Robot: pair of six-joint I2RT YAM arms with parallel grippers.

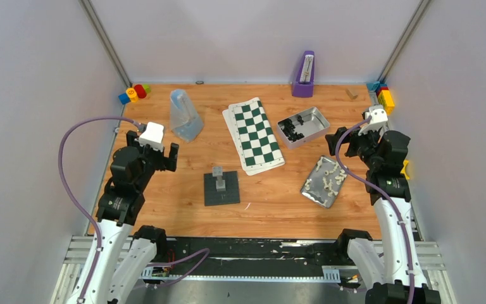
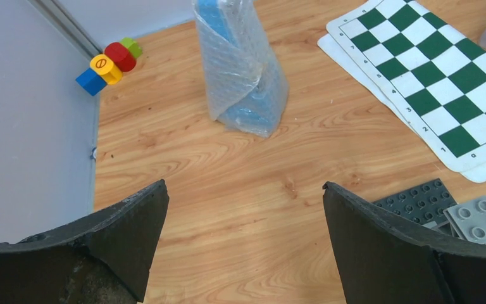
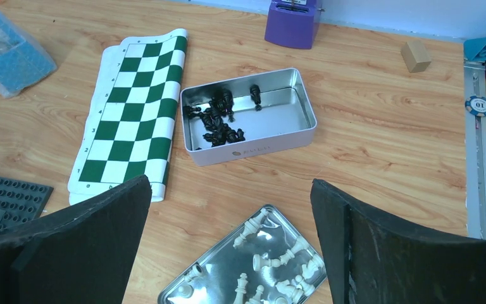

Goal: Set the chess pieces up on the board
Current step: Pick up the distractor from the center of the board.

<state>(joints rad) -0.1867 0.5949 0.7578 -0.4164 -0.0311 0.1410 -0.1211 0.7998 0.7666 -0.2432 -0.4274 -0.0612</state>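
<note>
Both my jaws stand wide apart with nothing between them: my left gripper (image 2: pixel 243 185) hangs over bare wood near the left side of the table, and my right gripper (image 3: pixel 231 180) hovers above the right side. The chess pieces (image 3: pixel 272 259) lie jumbled on their sides in a shallow metal tray (image 3: pixel 218 269) just below my right fingers. A deeper tin (image 3: pixel 259 149) beside the tray holds a heap of dark pieces (image 3: pixel 218 123). The board (image 3: pixel 133 114) lies left of that tin, near the middle of the table. It looks folded over on itself, with one edge curling up and white layers showing beneath the checks. I judge the mat to be thin, limp and very light, so it would buckle or slide if I pushed it. I would pinch the loose upper layer at its white border, near a corner, and peel it open while something steadies the other side. The pieces look like small, hard, smooth plastic — featherweight, liable to squirt out of a careless pinch or roll on the slick metal. I would take each one across its narrow stem or just above the base, closing gently. I would choose a figure that lies apart from its neighbours, so my fingers do not nudge the rest. Several are touching or overlapping — which kind each one is I cannot tell from here.
</note>
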